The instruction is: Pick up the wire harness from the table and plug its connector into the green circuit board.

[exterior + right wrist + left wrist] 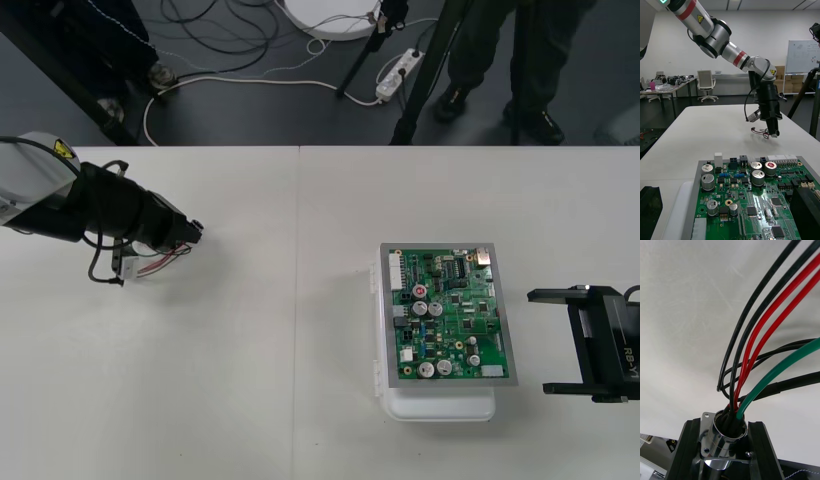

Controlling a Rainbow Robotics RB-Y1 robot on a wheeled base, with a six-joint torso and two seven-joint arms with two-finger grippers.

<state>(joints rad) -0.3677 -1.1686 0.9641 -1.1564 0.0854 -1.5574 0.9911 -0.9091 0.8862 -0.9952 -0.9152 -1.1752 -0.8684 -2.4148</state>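
Metal socket (720, 438) clamped in left tool (723, 427), wires (782, 365) arching out, right tool (540, 342) agape beside board (450, 315)

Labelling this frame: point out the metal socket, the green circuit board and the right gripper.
metal socket (719, 438): left wrist view, on its shiny barrel.
green circuit board (450, 315): front view, on its middle.
right gripper (538, 341): front view, midway between its fingertips.

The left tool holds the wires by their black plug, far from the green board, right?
No: the left tool holds the wires by their round metal socket, as the left wrist view shows, far from the green board.
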